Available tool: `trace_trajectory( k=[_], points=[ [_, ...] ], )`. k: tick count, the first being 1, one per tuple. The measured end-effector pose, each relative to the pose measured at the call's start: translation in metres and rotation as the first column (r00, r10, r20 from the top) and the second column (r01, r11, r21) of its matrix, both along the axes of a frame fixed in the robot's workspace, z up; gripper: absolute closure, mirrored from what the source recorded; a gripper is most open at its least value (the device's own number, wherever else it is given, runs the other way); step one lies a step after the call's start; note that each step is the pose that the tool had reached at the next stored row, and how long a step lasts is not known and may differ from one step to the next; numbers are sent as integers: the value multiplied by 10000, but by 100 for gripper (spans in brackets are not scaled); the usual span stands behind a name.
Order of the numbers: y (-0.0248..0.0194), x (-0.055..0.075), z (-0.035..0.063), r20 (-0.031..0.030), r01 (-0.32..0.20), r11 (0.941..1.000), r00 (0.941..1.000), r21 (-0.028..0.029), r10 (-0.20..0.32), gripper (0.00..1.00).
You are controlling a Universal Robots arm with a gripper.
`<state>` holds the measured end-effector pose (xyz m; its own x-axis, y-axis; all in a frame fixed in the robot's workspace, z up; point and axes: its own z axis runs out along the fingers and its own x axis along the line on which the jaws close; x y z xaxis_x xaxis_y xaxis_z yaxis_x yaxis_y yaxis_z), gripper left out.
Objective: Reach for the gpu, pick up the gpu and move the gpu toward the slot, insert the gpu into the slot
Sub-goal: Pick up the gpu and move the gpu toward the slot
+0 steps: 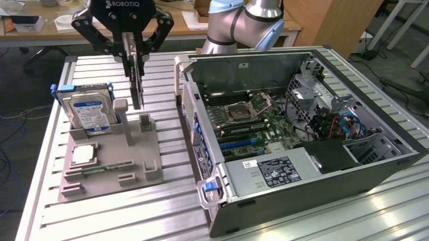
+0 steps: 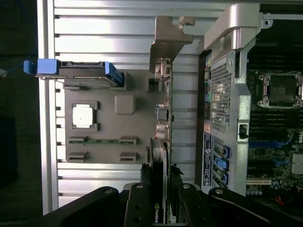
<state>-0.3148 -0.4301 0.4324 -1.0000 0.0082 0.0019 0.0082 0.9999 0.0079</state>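
My gripper (image 1: pixel 136 59) hangs above the grey fixture (image 1: pixel 110 160) at the exterior view's left, shut on the gpu (image 1: pixel 137 88). The thin dark card hangs edge-on, lifted just clear of the fixture's upright posts. In the wrist view the gpu (image 2: pixel 165 118) runs away from my gripper (image 2: pixel 161 177), with its silvery end bracket (image 2: pixel 166 45) at the far end. The open computer case (image 1: pixel 201 150) lies at the exterior view's right with its motherboard (image 1: pixel 251 123) exposed. The slot sits among the board's connectors near a blue strip (image 1: pixel 236 144); I cannot pick it out for certain.
A hard drive with a blue label (image 1: pixel 90 113) stands in the fixture beside the card. A processor chip (image 1: pixel 84 154) and a slim memory stick (image 1: pixel 100 168) lie in the fixture. The case's side wall (image 1: pixel 191 100) rises between fixture and motherboard. Everything rests on a slatted aluminium table (image 1: pixel 120 211).
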Motion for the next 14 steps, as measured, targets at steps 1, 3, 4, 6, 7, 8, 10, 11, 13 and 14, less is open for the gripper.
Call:
trace_trajectory(
  k=[1, 3, 4, 6, 7, 8, 10, 11, 13, 14],
  points=[
    [0, 19, -3, 2, 12, 10000, 10000, 2, -12, 74],
    [0, 65, -5, 0, 33, 10000, 10000, -1, -33, 74],
    [0, 91, -6, 2, 42, 10000, 10000, -7, -42, 74],
    [0, 139, -6, 0, 63, 10000, 10000, -23, -63, 74],
    [0, 161, -7, 1, 76, 10000, 10000, -25, -76, 74],
    [-1, 181, -8, 0, 88, 10000, 10000, -26, -88, 74],
    [0, 239, -13, 2, 101, 9999, 9999, -25, -101, 74],
    [0, 266, -14, 1, 108, 9999, 9999, -26, -108, 74],
    [0, 316, -19, 2, 124, 9999, 9999, -25, -124, 74],
    [0, 342, -21, 2, 132, 9999, 9999, -26, -132, 74]
  ],
)
